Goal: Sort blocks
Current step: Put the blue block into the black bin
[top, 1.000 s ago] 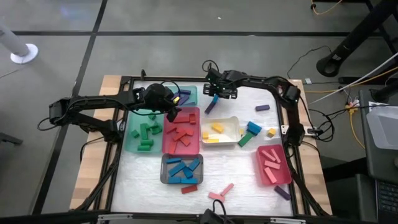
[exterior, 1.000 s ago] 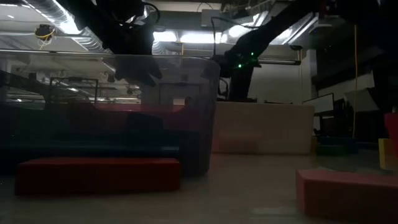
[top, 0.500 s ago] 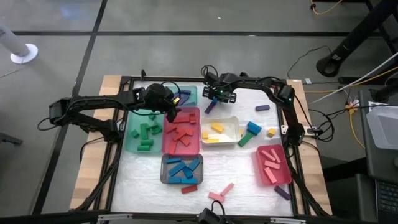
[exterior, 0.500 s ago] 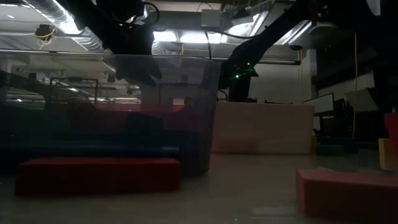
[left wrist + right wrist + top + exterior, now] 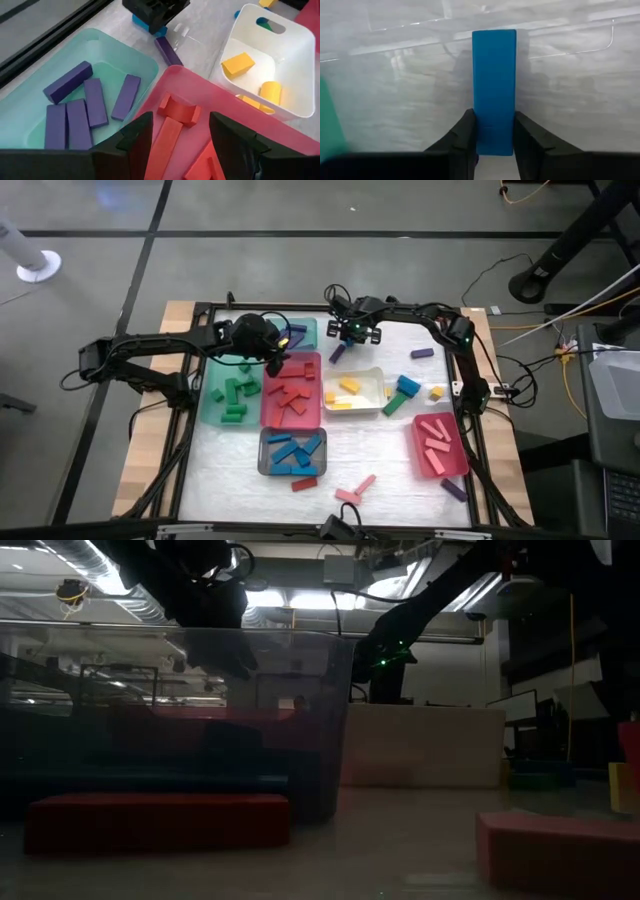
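On your white table top, just behind the white tray, your right gripper has its fingers pressed on a blue block whose long axis runs straight ahead from them, while the left gripper hangs open over the red tray.

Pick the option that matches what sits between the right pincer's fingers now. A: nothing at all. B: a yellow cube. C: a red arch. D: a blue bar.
D: in the right wrist view the right pincer has its two dark fingers pressed against the sides of a blue bar lying on the white table surface.
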Motion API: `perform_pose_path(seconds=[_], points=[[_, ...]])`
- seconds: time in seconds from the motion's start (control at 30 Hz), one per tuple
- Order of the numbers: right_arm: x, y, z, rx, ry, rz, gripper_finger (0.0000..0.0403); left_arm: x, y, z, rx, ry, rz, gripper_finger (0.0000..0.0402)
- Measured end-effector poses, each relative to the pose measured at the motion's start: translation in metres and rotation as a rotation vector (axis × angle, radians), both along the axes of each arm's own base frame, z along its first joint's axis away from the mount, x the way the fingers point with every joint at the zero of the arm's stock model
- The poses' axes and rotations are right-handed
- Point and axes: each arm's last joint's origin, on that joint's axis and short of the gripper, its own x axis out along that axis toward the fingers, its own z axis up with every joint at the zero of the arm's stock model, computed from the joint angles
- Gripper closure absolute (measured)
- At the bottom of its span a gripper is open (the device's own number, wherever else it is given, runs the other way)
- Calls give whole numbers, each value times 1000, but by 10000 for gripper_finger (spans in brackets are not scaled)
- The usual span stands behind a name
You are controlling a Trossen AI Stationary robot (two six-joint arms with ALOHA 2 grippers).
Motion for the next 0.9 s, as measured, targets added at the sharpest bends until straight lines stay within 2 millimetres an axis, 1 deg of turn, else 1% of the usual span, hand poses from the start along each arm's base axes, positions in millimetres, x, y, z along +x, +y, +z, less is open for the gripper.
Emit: perform_pose_path(seconds=[0.13,0.2,0.27,0.33,0.43,0.53,0.63,0.7,0.9], points=[[-2,2,10,11,-24,14,304,-4,2,-1,3,27,3,219],[-4,5,23,8,-54,43,295,-5,3,-1,-1,34,9,219],[-5,7,41,6,-113,79,292,-6,4,-2,-5,45,16,219],[-5,11,53,13,-161,118,294,-7,6,-2,-4,44,25,219],[-3,23,70,13,-226,182,301,-9,10,-2,9,50,27,219],[4,44,90,25,-315,257,301,-10,13,-2,16,54,35,219],[14,68,101,20,-380,334,297,-12,16,-3,12,63,51,219],[21,89,108,15,-425,391,297,-15,18,-4,4,78,62,219],[44,155,115,22,-535,573,296,-19,24,-5,-7,102,92,219]])
